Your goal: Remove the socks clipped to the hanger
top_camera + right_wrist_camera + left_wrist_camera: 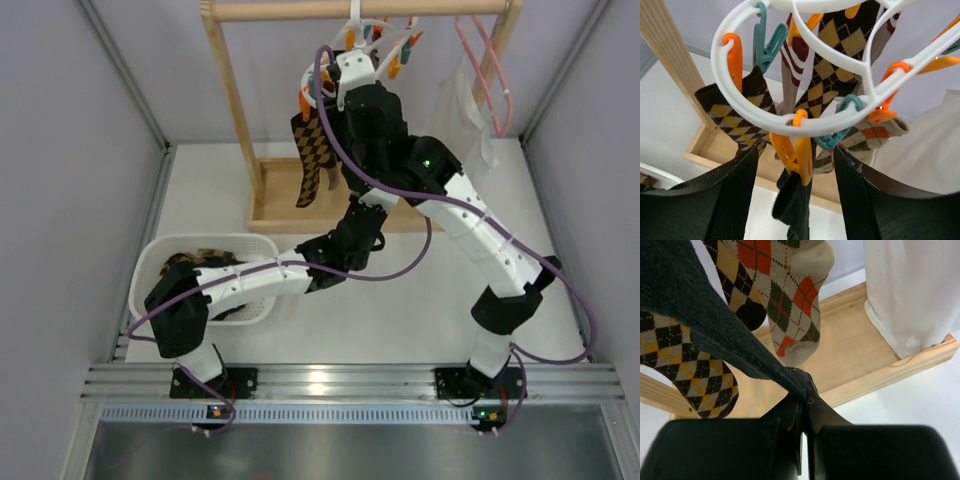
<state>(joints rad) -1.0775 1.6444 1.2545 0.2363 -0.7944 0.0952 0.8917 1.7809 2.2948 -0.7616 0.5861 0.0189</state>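
**Left fingers clamp a dark sock while the right fingers straddle its clip**

The white ring hanger [720, 55] hangs from the top bar of a wooden rack [235, 110] at the far side of the table [420, 310]. Orange and teal clips dangle from the ring, and several argyle socks [832, 65] hang from them.

The right gripper [800, 185] is raised just under the ring. Its fingers [735, 200] stand apart, one on each side of an orange clip [797, 155]. A dark sock [792, 200] hangs below that clip.

Lower down, the left gripper [804, 405] has its fingers together, clamped on the toe end of the dark sock, which stretches taut up and to the left in the left wrist view. Beside it hang a brown-and-yellow sock [690, 370] and a tan-and-orange sock [790, 300], above the rack's wooden base [855, 355].

A white garment [910, 290] hangs to the right on a pink hanger [490, 70]. A white basket [150, 270] on the table near the left arm holds more patterned socks.
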